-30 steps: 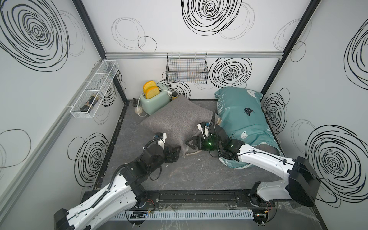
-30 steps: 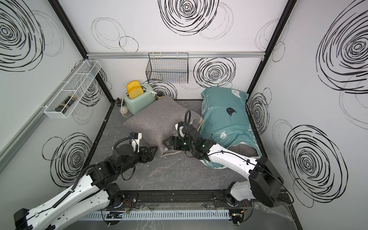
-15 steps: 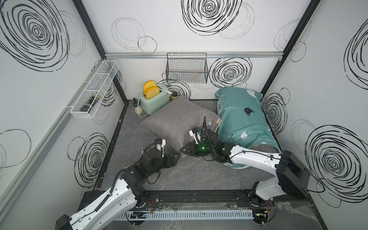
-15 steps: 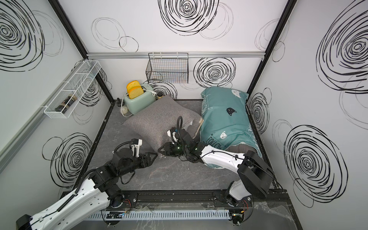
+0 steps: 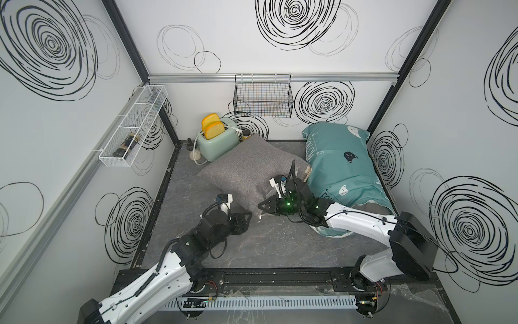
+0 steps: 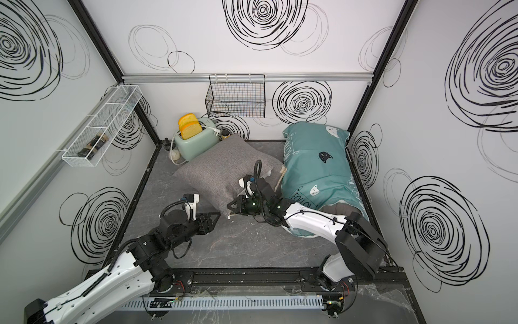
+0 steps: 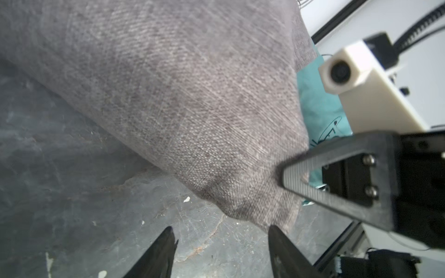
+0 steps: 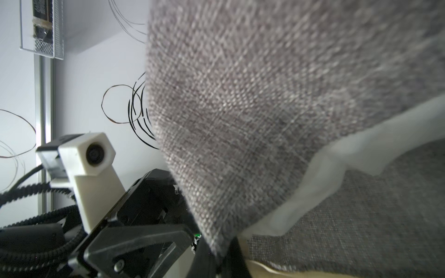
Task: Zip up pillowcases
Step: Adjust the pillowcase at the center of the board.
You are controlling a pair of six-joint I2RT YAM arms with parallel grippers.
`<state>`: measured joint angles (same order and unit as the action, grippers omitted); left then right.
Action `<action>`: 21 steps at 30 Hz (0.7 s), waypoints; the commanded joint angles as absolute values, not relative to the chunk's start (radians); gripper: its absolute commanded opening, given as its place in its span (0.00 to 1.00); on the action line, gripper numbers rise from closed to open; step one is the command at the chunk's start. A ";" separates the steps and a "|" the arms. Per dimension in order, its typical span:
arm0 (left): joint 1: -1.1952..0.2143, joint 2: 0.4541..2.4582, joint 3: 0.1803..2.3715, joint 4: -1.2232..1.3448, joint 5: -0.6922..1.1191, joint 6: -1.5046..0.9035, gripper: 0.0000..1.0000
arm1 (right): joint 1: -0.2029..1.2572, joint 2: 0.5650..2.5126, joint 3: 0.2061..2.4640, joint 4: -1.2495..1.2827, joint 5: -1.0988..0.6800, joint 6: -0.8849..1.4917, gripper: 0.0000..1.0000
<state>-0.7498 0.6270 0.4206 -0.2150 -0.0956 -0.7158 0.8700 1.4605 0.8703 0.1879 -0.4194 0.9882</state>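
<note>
The right gripper is clenched on the near corner of the square grey coarse-woven pillowcase. In the right wrist view the woven cloth runs down between its jaws. Only this view shows a strip of white inner pillow along the open seam. The left gripper stands released, jaws apart, just left of the same corner and low over the dark stone-look tabletop. Only the left wrist view shows that gap; whether a fingertip touches the cloth cannot be told. In both top views the grey case lies mid-table. The long teal cat-face pillowcase lies just to its right along the right wall, its near end under the right arm.
</note>
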 commanded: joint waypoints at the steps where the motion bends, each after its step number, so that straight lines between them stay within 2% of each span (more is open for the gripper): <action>1: -0.873 0.661 0.493 -0.185 -0.372 -0.527 0.68 | 0.825 1.418 0.893 0.199 -0.442 0.993 0.00; 5: -1.082 0.702 0.492 -0.099 -0.663 -0.304 0.69 | 0.791 1.404 0.923 0.150 -0.455 0.947 0.00; 8: -1.211 0.707 0.408 0.105 -0.758 -0.047 0.68 | 0.763 1.397 0.920 0.162 -0.489 0.944 0.00; 10: -1.225 0.706 0.370 0.186 -0.783 0.045 0.67 | 0.759 1.396 0.933 0.139 -0.491 0.928 0.00; 12: -1.184 0.685 0.340 0.252 -0.725 0.094 0.68 | 0.752 1.396 0.938 0.126 -0.499 0.918 0.00; 15: -1.065 0.644 0.313 0.292 -0.541 0.135 0.69 | 0.746 1.396 0.936 0.133 -0.519 0.919 0.00; 18: -1.004 0.670 0.301 0.352 -0.393 0.151 0.70 | 0.746 1.401 0.937 0.139 -0.532 0.919 0.00; 21: -0.983 0.772 0.305 0.392 -0.377 0.195 0.72 | 0.746 1.398 0.936 0.138 -0.531 0.914 0.00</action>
